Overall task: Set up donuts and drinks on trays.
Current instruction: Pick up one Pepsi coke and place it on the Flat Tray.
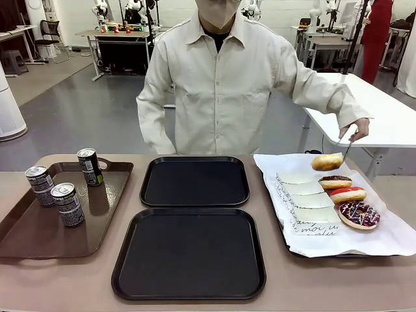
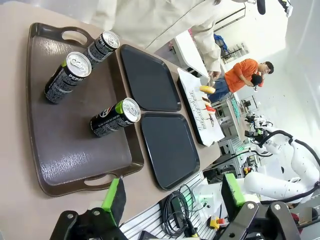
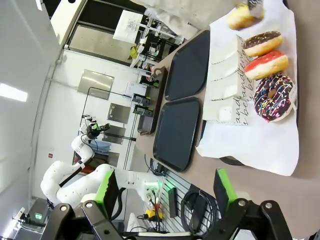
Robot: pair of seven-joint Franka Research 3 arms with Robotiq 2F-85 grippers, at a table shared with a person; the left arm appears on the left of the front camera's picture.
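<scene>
Two black trays lie bare mid-table, the far tray (image 1: 195, 182) and the near tray (image 1: 188, 253). Three drinks (image 1: 67, 203) stand on a brown handled tray (image 1: 26, 234) at the left. On white paper (image 1: 383, 237) at the right lie a chocolate donut (image 1: 335, 182), a pink donut (image 1: 348, 194) and a sprinkled donut (image 1: 358, 214). The person's hand (image 1: 357, 129) holds tongs on a golden donut (image 1: 327, 162). My left gripper (image 2: 172, 200) hangs open above the table edge near the cans (image 2: 115, 117). My right gripper (image 3: 166, 192) is open, short of the donuts (image 3: 274, 96).
Several white paper holders (image 1: 309, 198) lie in a row on the paper beside the donuts. The person stands at the far side, behind the far tray. Cables and an arm base sit below the table edge in both wrist views.
</scene>
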